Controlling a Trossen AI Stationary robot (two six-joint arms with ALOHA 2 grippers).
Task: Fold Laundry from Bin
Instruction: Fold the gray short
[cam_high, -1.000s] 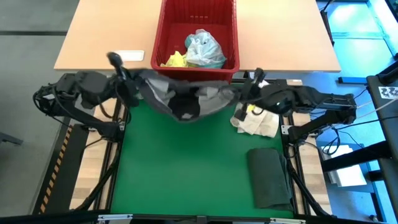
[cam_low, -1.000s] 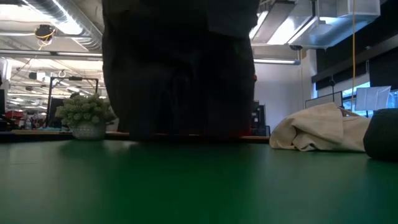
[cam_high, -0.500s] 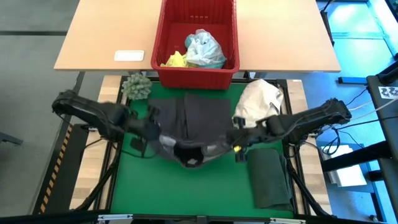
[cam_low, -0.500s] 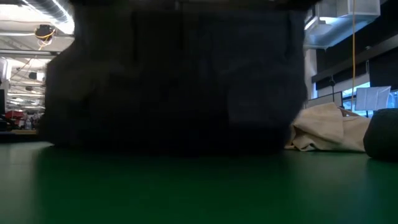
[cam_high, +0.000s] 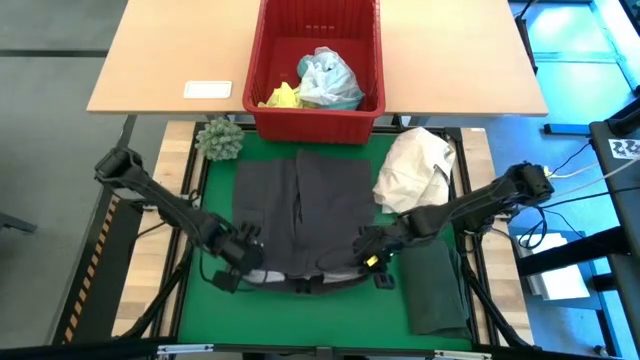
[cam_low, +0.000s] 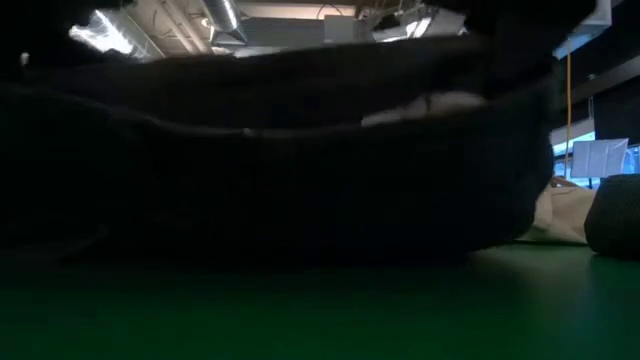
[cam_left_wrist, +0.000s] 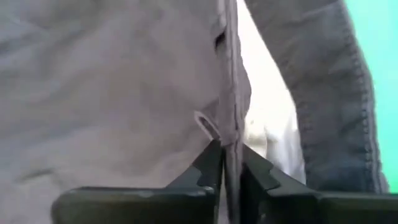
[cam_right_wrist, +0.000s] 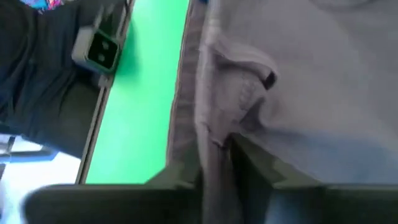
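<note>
Grey shorts are spread flat on the green mat (cam_high: 205, 310), just in front of the red bin (cam_high: 318, 108). My left gripper (cam_high: 243, 262) and right gripper (cam_high: 370, 250) each pinch their near hem, fingers nearly closed on cloth.

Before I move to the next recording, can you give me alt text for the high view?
A grey garment lies spread on the green mat, with the left pincer and right pincer gripping its near corners. Behind it stands the red bin; a folded dark garment lies on the right.
</note>
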